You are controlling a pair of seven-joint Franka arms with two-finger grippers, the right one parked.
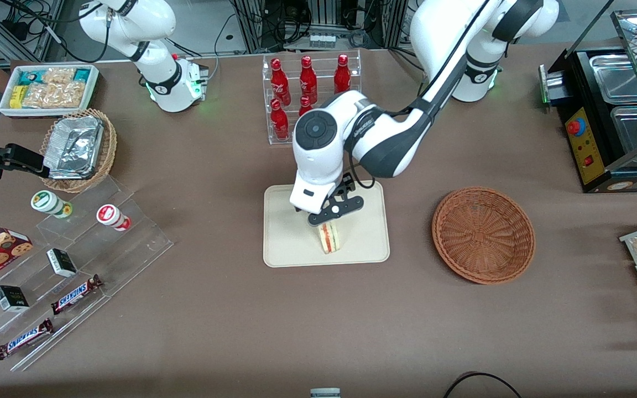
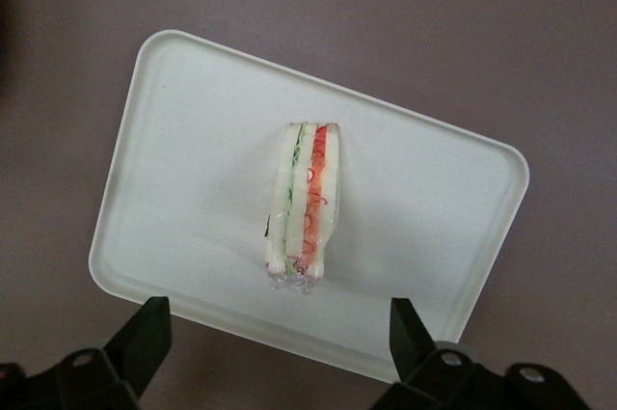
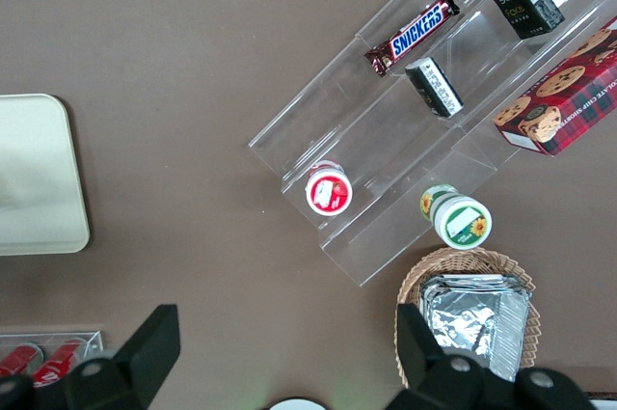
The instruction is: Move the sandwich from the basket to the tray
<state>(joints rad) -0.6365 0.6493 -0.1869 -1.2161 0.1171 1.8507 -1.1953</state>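
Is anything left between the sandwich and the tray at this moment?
Nothing visible. The sandwich already stands on its edge on the tray, its filling layers showing. The hand hovers well above it with fingers open and apart from it. The basket holds nothing.

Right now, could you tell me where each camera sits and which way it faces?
Front view: high above the table, looking down; both arms show, the gripper over the sandwich.
Left wrist view: looks down past open fingers at the sandwich on the tray.
Right wrist view: looks down past its own fingers at the snack shelves.
All three share the tray.
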